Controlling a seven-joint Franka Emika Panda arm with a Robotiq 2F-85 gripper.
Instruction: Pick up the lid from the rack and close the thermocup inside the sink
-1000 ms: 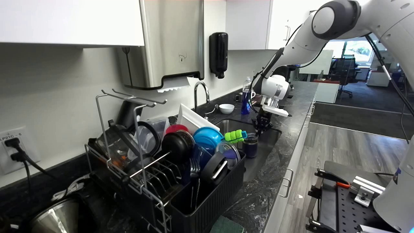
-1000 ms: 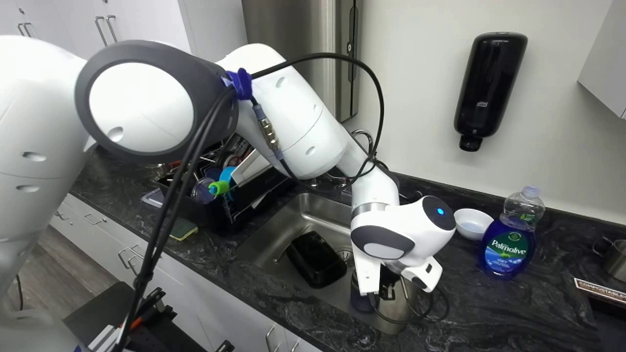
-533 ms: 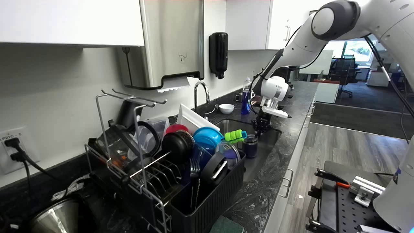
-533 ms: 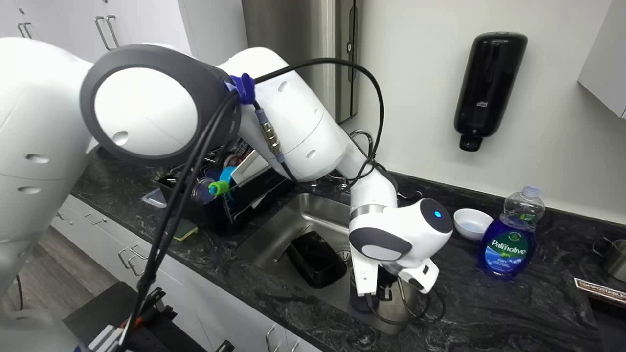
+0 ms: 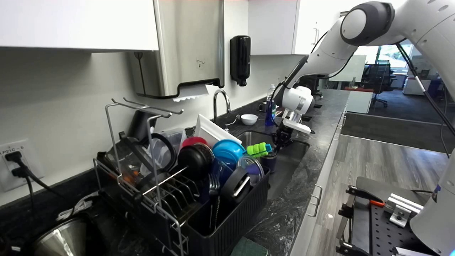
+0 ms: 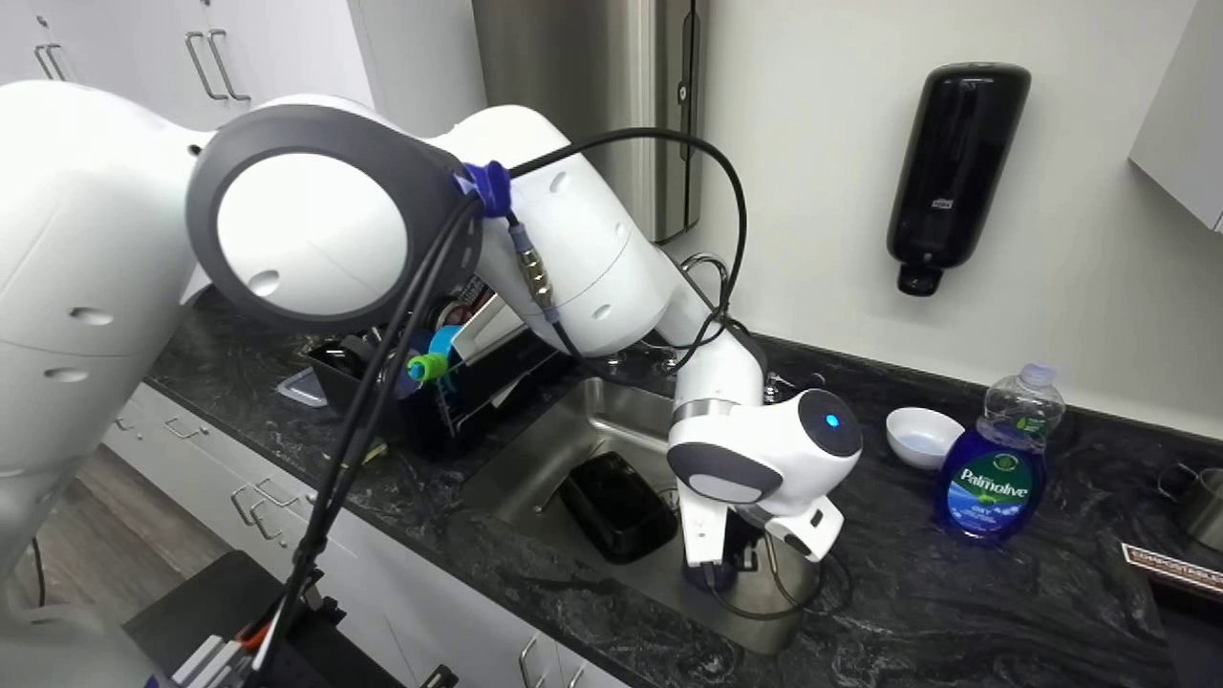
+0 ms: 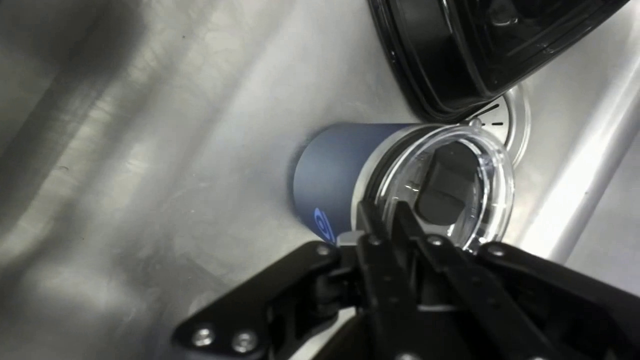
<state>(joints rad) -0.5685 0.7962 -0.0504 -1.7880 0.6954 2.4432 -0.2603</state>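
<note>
The gripper point(image 7: 385, 207) reaches down into the sink point(image 6: 611, 435), its 2 fingers drawn almost together with a thin gap at the tips, and it has the near rim of the lid point(image 7: 445, 192) pinched in that gap. The lid, clear with a black centre, sits at the mouth of the blue cup point(image 7: 327, 170); whether it is pressed down all the way round, I cannot tell. In both exterior views the cup is in the sink, partly hidden. A black tray point(image 6: 616, 506) lies just beside it, partly over the drain point(image 7: 504, 116).

The arm point(image 6: 583, 229) comes in across the front edge of the desk point(image 6: 908, 592), the edge above the cupboards point(image 6: 449, 612). The rack point(image 5: 234, 217), loaded with dishes, stands on the desk next to the sink, with a green sponge point(image 5: 250, 248) beside it near the front edge. Along the back edge, by the wall point(image 6: 812, 239), are the tap point(image 5: 214, 106), a white bowl point(image 6: 924, 438) and 1 bottle of blue soap point(image 6: 989, 487).
</note>
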